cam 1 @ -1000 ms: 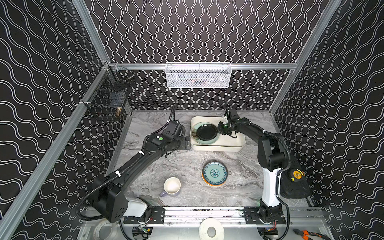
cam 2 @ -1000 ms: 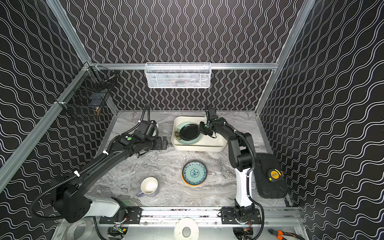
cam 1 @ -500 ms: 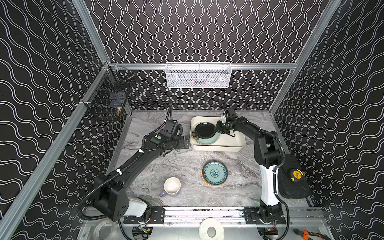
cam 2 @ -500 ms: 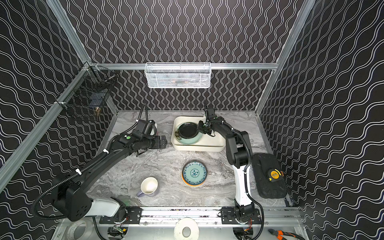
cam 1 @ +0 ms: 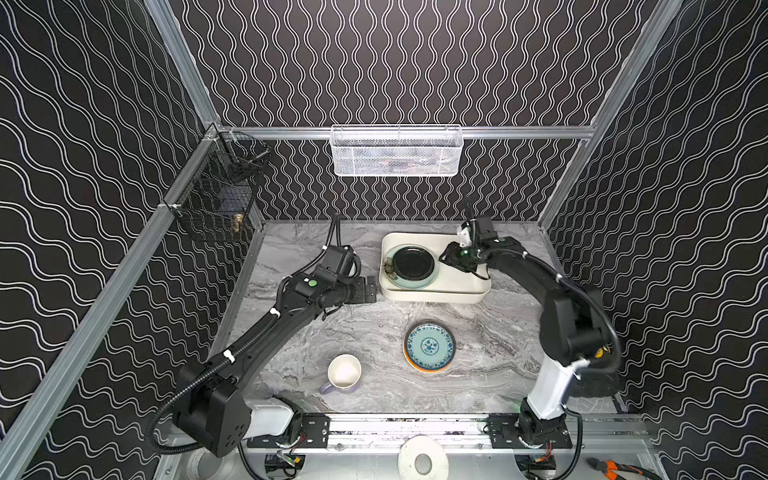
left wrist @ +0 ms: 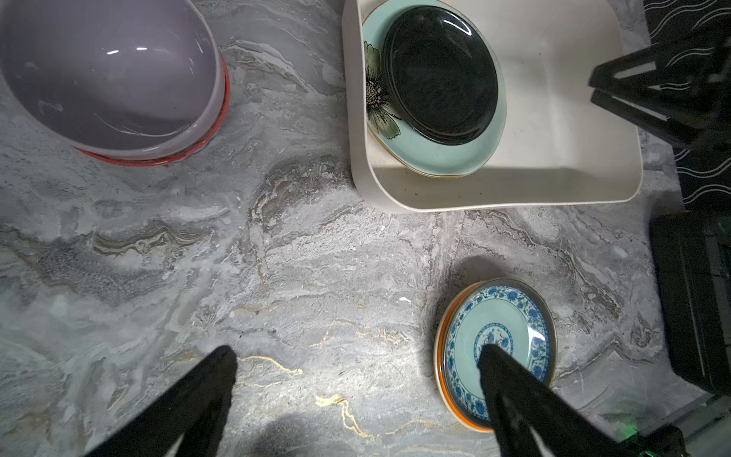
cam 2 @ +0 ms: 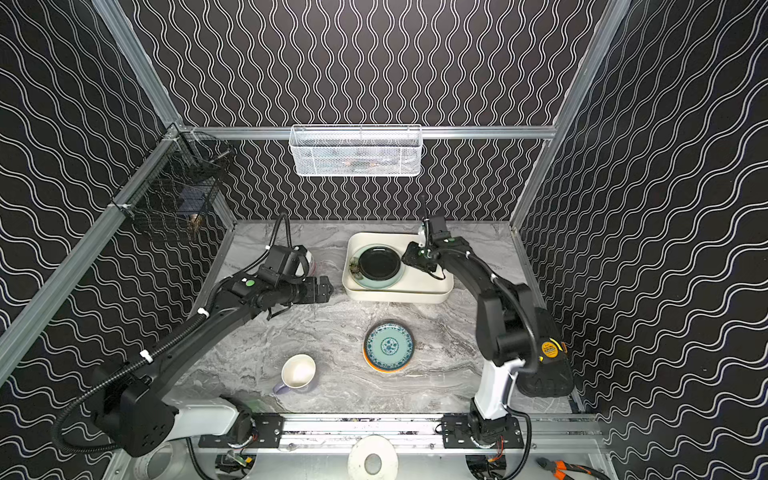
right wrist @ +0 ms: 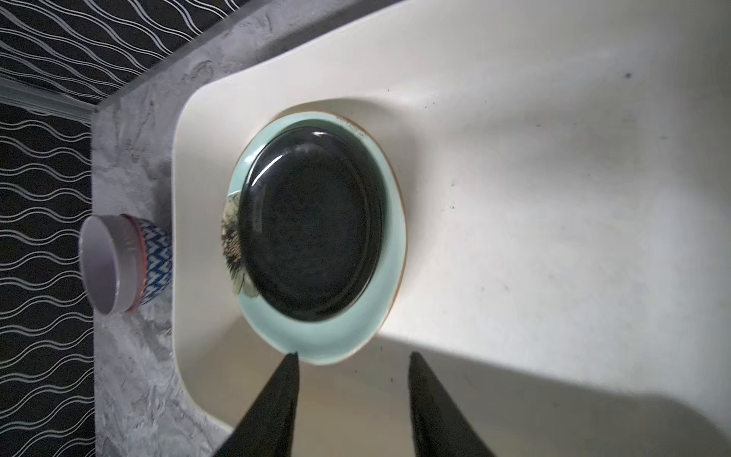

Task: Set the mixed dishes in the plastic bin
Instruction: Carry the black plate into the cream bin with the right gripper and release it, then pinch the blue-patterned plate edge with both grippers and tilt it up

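1. Plastic bin [cam 1: 455,281]: it stands at the rear of the table, right of centre. Inside it a mint plate [right wrist: 336,340] lies flat at the left end with a black plate [cam 1: 413,262] seated in its well. The remainder of the floor is bare.
2. Right gripper [right wrist: 353,356]: it is positioned over the bin just beside the mint plate's edge. The jaws stand moderately apart with nothing between them, and the black plate is free of it.
3. Left gripper [left wrist: 356,352]: it hangs above bare table just left of the bin, with the jaws spread wide and empty.
4. Outstanding items:
   - A teal patterned plate [cam 1: 429,345] sits on an orange plate [cam 1: 428,370], mid-table and well apart from the bin.
   - A lavender mug [cam 1: 344,372] stands upright to their left.
   - A lilac bowl [left wrist: 106,75] is nested in a red-rimmed, blue-and-white patterned bowl [right wrist: 156,265], left of the bin.
5. Handling assessment: all pieces appear rigid, glazed and slick, so they are likely to slip in a pinch and to chip if dropped.
   - The plates lie flat, so a finger must get under the raised rim, with the other bearing on the top face.
   - The teal plate should come off alone, or the orange one may drag with it.
   - The mug and bowls are best pinched across the wall at the lip.
   - Every piece should be lowered into the bin, not released from height
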Robot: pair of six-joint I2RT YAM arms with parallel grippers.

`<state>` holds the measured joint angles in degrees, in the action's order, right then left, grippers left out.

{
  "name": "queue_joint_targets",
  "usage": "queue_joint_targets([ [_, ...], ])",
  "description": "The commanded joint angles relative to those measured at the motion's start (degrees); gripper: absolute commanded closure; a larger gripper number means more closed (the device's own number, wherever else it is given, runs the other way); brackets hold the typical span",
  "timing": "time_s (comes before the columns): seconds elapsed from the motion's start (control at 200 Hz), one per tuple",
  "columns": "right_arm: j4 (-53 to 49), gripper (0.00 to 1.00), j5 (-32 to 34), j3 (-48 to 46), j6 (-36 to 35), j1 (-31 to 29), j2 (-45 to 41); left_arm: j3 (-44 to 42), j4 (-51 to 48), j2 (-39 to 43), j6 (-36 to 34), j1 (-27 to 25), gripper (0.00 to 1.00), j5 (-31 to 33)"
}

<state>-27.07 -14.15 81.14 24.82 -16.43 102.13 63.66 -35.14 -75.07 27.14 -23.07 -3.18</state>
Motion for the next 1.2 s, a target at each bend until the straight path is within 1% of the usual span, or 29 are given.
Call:
queue_joint_targets([
  [0.0, -1.3, 0.59, 0.5, -8.9, -0.2, -1.4, -8.6, -1.2, 1.2, 2.0, 1.0, 0.0, 0.01, -1.6],
  [0.095, -0.8, 0.62, 1.9, -19.6, 1.2, -4.7, -17.2, -2.6, 1.6, 4.3, 1.6, -0.9, 0.01, -1.7],
  [0.175, -1.2, 0.62, 5.3, -27.5, 2.9, -8.2, -23.1, -3.9, 1.9, 5.7, 2.6, -3.3, 0.01, -0.9],
  [0.215, -1.0, 0.62, 6.6, -30.9, 4.1, -10.9, -25.7, -4.6, 2.2, 6.1, 3.4, -5.5, 0.01, 0.3],
  [0.29, -0.1, 0.63, 7.8, -36.1, 6.2, -13.0, -29.5, -6.0, 2.6, 6.2, 5.1, -10.7, 0.01, 3.2],
  [0.37, 0.5, 0.63, 9.1, -40.2, 7.2, -13.9, -32.4, -7.0, 3.0, 5.7, 7.2, -16.2, 0.01, 5.5],
  [0.465, 2.1, 0.63, 9.2, -43.9, 7.4, -14.0, -34.1, -8.5, 3.8, 5.7, 9.7, -21.0, 0.01, 8.0],
  [0.59, 3.5, 0.63, 9.1, -46.0, 7.4, -14.5, -34.1, -9.9, 4.2, 6.1, 11.9, -25.1, 0.01, 10.4],
  [0.796, 4.6, 0.67, 9.6, -47.1, 6.7, -14.7, -33.0, -9.2, 3.5, 4.4, 12.9, -29.2, 0.01, 12.6],
  [0.891, 5.7, 0.70, 9.3, -47.3, 6.5, -14.8, -31.8, -8.6, 3.3, 3.7, 12.8, -30.2, 0.01, 13.4],
  [1.006, 6.3, 0.76, 9.2, -47.0, 6.4, -14.8, -30.8, -8.4, 3.1, 3.3, 12.9, -30.7, 0.01, 14.0],
  [1.196, 6.6, 0.76, 8.9, -46.3, 5.8, -14.8, -30.0, -8.8, 3.1, 3.1, 12.7, -30.7, 0.01, 14.6],
])
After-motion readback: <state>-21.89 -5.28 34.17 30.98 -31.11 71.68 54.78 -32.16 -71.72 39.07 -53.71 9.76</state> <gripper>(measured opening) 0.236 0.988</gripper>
